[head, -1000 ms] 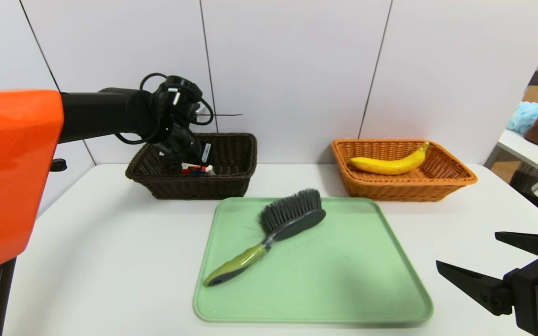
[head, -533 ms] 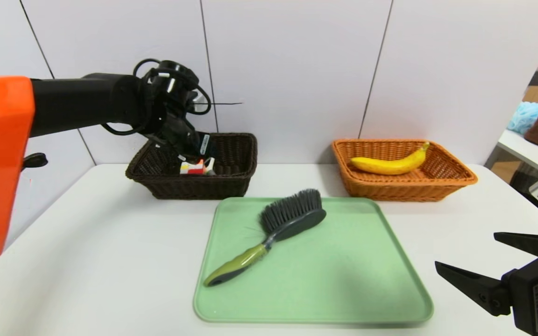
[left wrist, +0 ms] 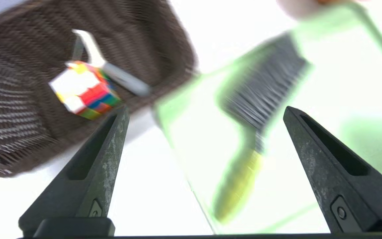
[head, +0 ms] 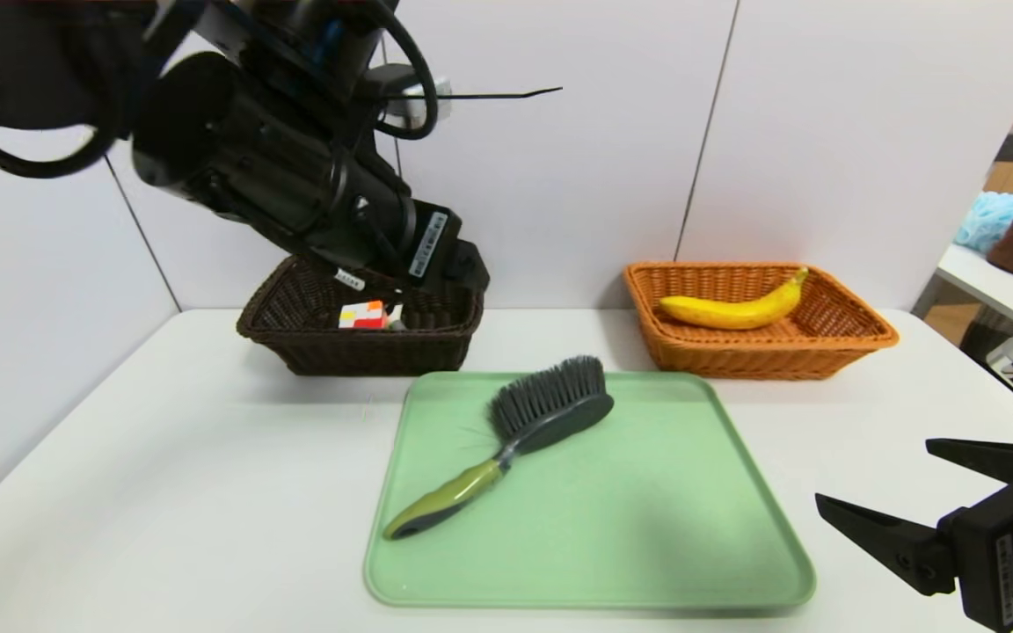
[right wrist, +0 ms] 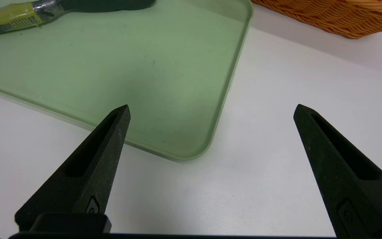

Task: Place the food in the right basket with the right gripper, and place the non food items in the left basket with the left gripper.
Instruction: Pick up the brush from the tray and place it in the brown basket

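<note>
The yellow banana (head: 731, 309) lies in the orange right basket (head: 858, 338). In the dark brown left basket (head: 295, 347) rest the multicoloured cube (head: 361, 314) and, beside it, the metal peeler (left wrist: 121, 78). The grey-bristled brush (head: 524, 422) lies diagonally on the green tray (head: 647, 527), olive handle toward the front left. My left gripper (left wrist: 206, 111) hangs open and empty, high above the table between the dark basket and the tray. Its arm (head: 295, 176) covers the basket's back rim. My right gripper (head: 874, 473) stands open and empty well above the table at the front right, off the tray's corner.
A white wall stands close behind both baskets. At the far right is a side table (head: 999, 290) with a brown roll and blue cloth. White tabletop (head: 163, 492) stretches left of the tray and in front of the dark basket.
My left arm has risen out of the dark basket and swung up toward the camera, its jaws spreading wider. The cube stays in the basket. The right arm has barely moved.
</note>
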{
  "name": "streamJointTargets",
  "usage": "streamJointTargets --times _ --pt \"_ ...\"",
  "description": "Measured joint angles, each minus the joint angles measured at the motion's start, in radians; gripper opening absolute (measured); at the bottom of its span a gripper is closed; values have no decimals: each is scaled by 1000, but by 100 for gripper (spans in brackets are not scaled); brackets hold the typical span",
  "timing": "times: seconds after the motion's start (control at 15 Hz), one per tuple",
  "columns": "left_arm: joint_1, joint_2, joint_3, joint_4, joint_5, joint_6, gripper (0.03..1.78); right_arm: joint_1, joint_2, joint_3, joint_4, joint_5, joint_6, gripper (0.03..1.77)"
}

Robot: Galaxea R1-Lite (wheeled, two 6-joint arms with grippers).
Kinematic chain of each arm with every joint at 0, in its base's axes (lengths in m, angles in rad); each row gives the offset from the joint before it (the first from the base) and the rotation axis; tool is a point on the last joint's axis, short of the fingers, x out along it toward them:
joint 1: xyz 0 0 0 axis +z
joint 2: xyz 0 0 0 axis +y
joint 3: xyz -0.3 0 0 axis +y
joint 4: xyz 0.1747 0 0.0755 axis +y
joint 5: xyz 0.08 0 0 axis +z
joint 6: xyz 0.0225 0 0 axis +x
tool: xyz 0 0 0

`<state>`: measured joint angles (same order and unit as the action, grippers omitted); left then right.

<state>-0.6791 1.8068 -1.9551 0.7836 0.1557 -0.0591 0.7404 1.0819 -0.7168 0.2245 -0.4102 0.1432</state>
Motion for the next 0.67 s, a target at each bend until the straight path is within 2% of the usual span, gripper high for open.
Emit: streamJointTargets --times 0.13,0.33,0.53,0.67 --pt "-95 -64 50 50 5 -55 166 0 0 0 0 0 1 170" --pt "-201 -134 211 43 40 -127 167 0 -1 0 0 -1 0 170" --pt "-269 -192 431 -68 63 -130 168 0 -5 -1 0 -1 0 170" --pt "-299 -217 567 -173 66 -92 169 0 -6 -5 0 -2 0 170"
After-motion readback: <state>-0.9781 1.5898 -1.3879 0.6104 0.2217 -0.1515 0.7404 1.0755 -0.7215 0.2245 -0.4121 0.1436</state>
